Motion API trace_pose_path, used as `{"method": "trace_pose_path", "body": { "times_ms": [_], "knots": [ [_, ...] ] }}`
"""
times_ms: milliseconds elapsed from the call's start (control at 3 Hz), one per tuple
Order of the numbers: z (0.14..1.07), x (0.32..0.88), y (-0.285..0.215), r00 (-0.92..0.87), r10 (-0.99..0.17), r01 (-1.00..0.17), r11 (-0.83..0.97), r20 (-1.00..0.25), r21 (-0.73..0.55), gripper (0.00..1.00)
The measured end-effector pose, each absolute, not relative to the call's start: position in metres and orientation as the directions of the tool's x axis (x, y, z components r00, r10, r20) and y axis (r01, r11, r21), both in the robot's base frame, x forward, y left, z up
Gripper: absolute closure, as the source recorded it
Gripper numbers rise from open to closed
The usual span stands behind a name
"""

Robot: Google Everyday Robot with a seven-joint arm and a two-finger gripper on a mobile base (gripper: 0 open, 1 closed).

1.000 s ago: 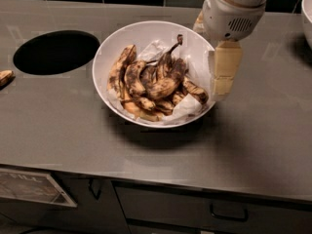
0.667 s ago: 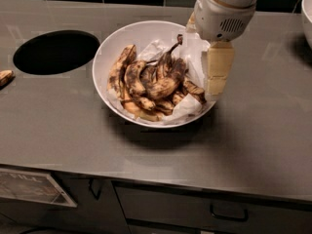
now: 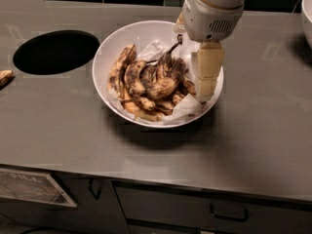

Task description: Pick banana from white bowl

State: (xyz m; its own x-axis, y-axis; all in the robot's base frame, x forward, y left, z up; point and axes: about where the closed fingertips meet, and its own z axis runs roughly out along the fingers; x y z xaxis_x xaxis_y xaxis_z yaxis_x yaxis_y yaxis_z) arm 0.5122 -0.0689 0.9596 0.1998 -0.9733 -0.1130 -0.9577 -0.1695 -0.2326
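Bananas (image 3: pixel 148 82) piled in the white bowl (image 3: pixel 111 50) lie just beside our claw (image 3: pixel 204 87), mostly lengthwise front-to-back, one stem pointing rearward; the claw is spread fully open.

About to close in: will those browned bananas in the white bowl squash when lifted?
Likely soft: the bananas are heavily blackened, so squeezing may bruise them. Piled overlapping, so neighbours may shift. The end effector hangs over the right side of the white bowl.
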Motion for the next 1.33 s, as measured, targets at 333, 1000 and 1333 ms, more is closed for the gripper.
{"method": "trace_pose_path", "body": {
  "times_ms": [333, 1000, 1333],
  "knots": [
    [0.9596, 0.5115, -0.0639, 0.219, -0.968, -0.953, -0.185, -0.122, -0.238, 0.09],
    [0.9545, 0.5109, -0.0639, 0.258, -0.95, -0.946, -0.212, -0.176, -0.243, 0.16],
    [0.9514, 0.513, -0.0607, 0.277, -0.941, -0.944, -0.228, -0.194, -0.239, 0.18]
  ]
}}
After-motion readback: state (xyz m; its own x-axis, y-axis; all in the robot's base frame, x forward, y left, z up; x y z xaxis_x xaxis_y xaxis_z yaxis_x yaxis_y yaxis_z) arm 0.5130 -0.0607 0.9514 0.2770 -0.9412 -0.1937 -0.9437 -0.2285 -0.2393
